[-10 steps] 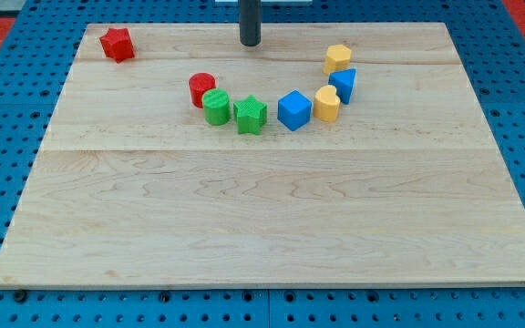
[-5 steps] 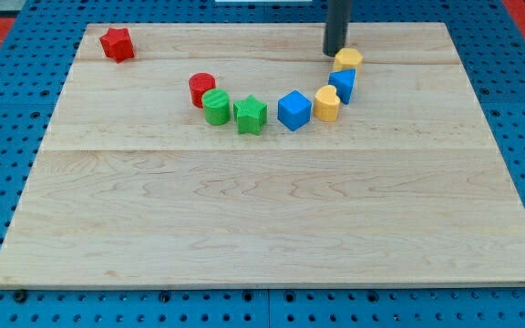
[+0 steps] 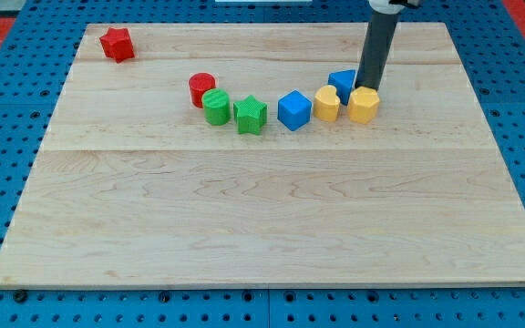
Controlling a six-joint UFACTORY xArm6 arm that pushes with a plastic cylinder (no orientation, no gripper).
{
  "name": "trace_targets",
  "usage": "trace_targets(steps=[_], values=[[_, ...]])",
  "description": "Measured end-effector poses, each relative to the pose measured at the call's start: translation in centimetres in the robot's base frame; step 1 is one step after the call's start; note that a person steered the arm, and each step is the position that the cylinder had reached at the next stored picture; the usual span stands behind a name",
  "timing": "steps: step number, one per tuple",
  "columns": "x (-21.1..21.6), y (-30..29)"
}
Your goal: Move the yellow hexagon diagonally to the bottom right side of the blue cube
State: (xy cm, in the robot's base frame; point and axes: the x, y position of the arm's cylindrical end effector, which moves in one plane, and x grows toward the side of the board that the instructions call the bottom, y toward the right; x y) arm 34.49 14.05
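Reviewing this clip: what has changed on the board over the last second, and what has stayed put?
My tip swept from the view's top centre rightward and down. It pushed the yellow hexagon from above the blue block down to its lower right, where the hexagon now sits just right of the other yellow block. Unmoved: blue cube, green star, green cylinder, red cylinder, red star.

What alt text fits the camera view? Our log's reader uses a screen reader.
My tip touches the top edge of the yellow hexagon, right of a second yellow block and the blue cube. Another blue block sits behind; green cylinder, green star, red cylinder lie left, red star top left.
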Motion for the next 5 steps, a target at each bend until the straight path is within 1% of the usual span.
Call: trace_targets(steps=[1, 2, 3, 4, 5], values=[[0.8, 6.3], [3.4, 5.4], [1.7, -2.8], [1.9, -11.7], [5.5, -10.9]])
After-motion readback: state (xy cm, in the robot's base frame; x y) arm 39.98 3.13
